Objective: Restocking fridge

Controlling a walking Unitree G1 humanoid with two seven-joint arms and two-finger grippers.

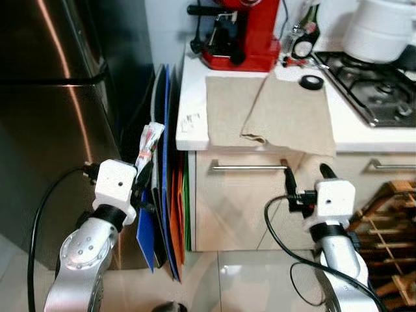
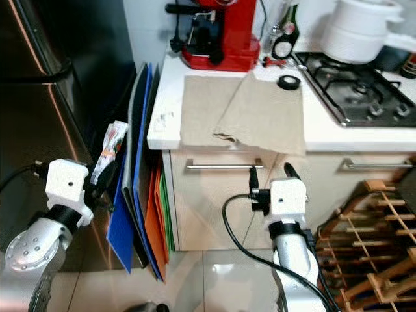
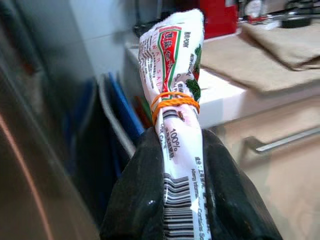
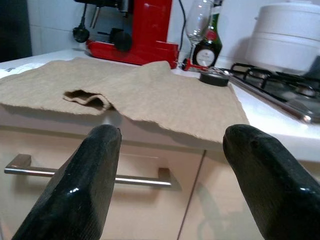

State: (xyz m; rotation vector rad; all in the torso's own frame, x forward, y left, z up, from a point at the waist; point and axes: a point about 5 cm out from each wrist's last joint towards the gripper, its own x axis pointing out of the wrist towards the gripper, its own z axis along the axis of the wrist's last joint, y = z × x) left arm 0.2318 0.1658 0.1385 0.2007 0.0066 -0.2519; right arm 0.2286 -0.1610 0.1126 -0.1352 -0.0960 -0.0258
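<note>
The stainless fridge (image 1: 45,130) stands at far left, door shut. Beside it, the left gripper (image 3: 182,200) pinches a white printed food packet (image 3: 172,90) bound with an orange rubber band (image 3: 174,101), held upright between its fingers. Blue, orange and green boards (image 1: 170,214) lean in the gap between fridge and cabinet, directly ahead of the packet. The countertop (image 1: 192,123) carries a beige cloth (image 1: 273,107), a red coffee machine (image 1: 240,32) and a gas hob (image 1: 377,84). The right gripper (image 4: 172,175) hangs before the drawer handle (image 1: 250,167), fingers wide apart, holding nothing.
</note>
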